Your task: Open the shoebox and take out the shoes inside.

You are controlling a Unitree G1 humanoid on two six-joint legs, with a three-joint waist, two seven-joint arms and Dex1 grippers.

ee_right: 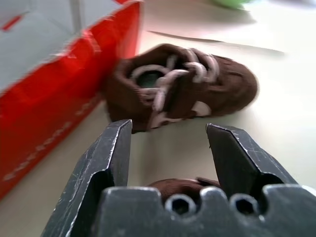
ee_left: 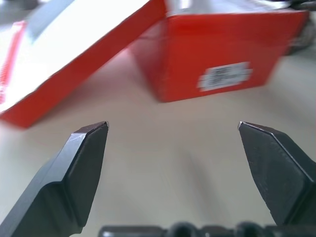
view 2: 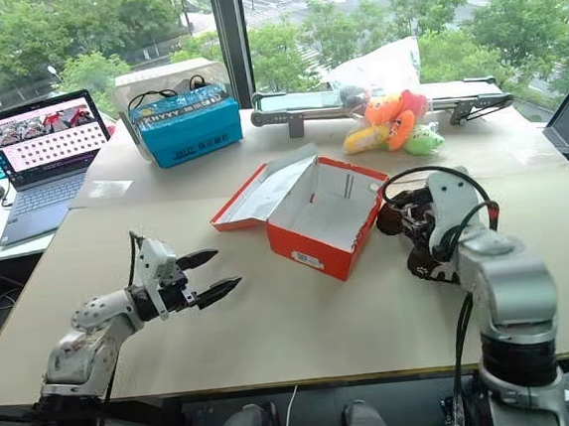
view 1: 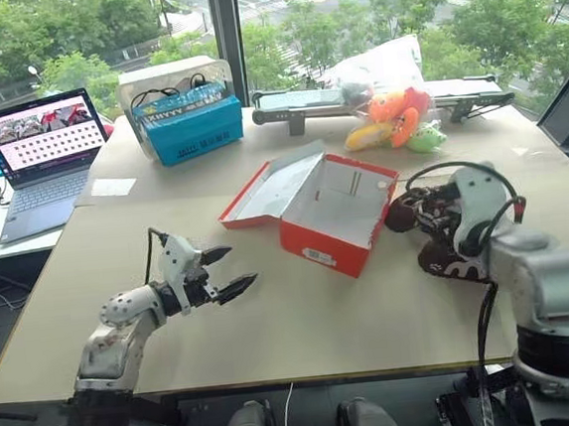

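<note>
The red shoebox (view 1: 337, 218) stands open in the middle of the table, white inside, with nothing showing in it. Its lid (view 1: 268, 190) lies back to the left. Two small dark brown shoes rest on the table right of the box: one (ee_right: 187, 86) against the box's side, the other (view 1: 453, 263) nearer me. My right gripper (ee_right: 168, 136) hovers over them, open, holding nothing. My left gripper (view 1: 232, 269) is open left of the box, pointing at its labelled end (ee_left: 224, 76), a little short of it.
At the back stand a blue box (view 1: 192, 129) with a white container behind it, a long black device (view 1: 305, 104) and orange and yellow plush toys (view 1: 396, 121). An open laptop (view 1: 46, 159) sits on the side table at far left.
</note>
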